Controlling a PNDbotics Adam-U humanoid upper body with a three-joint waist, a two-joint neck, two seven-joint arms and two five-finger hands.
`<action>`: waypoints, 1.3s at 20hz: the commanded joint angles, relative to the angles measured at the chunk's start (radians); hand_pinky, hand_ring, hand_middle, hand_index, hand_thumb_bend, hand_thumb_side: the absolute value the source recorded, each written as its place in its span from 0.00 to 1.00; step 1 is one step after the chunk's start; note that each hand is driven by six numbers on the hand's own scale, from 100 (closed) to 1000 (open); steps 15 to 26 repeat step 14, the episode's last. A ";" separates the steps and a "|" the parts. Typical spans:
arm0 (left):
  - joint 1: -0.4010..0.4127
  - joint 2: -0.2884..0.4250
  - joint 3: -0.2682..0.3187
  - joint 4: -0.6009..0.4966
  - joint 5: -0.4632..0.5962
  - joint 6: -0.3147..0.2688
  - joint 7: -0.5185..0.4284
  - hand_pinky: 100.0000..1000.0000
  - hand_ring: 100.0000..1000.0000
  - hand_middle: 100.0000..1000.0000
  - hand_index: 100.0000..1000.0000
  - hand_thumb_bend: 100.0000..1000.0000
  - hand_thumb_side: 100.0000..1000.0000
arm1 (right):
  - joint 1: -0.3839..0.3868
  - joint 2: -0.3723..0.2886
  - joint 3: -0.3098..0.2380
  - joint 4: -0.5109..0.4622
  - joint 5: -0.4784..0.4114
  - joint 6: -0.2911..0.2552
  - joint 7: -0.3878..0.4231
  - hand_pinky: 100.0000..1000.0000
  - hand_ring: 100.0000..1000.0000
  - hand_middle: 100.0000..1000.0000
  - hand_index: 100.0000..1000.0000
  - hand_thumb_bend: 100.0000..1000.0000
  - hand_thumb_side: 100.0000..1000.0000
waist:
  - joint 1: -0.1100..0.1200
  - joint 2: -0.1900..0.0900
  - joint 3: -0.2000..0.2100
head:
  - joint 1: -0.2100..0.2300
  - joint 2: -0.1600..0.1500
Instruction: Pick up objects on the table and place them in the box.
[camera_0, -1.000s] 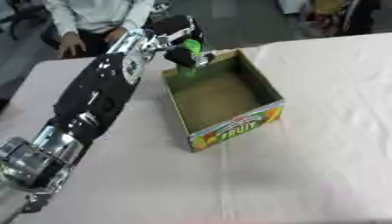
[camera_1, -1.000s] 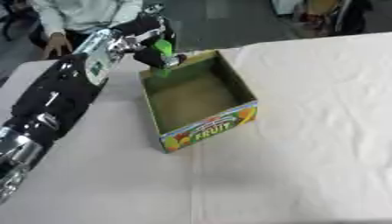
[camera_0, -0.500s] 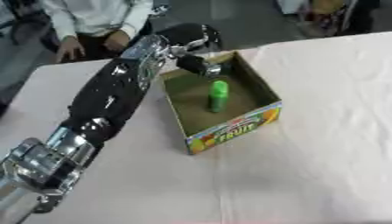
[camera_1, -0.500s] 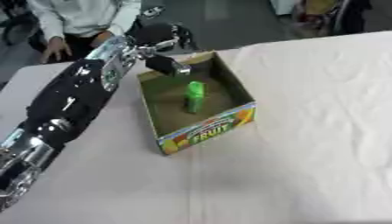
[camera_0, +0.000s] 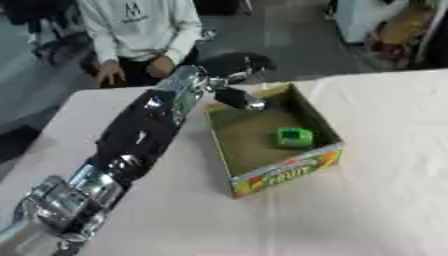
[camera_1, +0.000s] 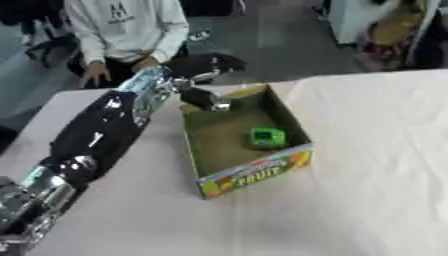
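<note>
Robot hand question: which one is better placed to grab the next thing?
Probably the left hand: it hangs over the fruit box's far corner, holding nothing, with the green object already inside. The right hand shows nowhere.

An open cardboard box (camera_0: 280, 175) with a colourful fruit print on its near wall stands on the desk; a small green object (camera_0: 295, 137) lies on its floor, towards the near right corner
</note>
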 joint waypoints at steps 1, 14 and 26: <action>0.033 0.070 0.013 -0.104 0.098 0.035 0.020 0.94 0.90 0.97 0.98 0.83 0.83 | 0.000 -0.028 -0.016 -0.012 0.014 0.005 -0.012 0.29 0.41 0.49 0.61 0.00 0.63 | -0.007 -0.018 0.008 | 0.022 -0.037; 0.475 -0.004 0.128 -0.669 0.435 0.189 0.173 0.73 0.78 0.89 0.93 0.77 0.74 | 0.052 -0.054 -0.040 -0.012 0.062 0.014 -0.048 0.25 0.40 0.49 0.61 0.00 0.63 | -0.036 -0.009 0.064 | -0.055 -0.098; 0.475 -0.004 0.128 -0.669 0.435 0.189 0.173 0.73 0.78 0.89 0.93 0.77 0.74 | 0.052 -0.054 -0.040 -0.012 0.062 0.014 -0.048 0.25 0.40 0.49 0.61 0.00 0.63 | -0.036 -0.009 0.064 | -0.055 -0.098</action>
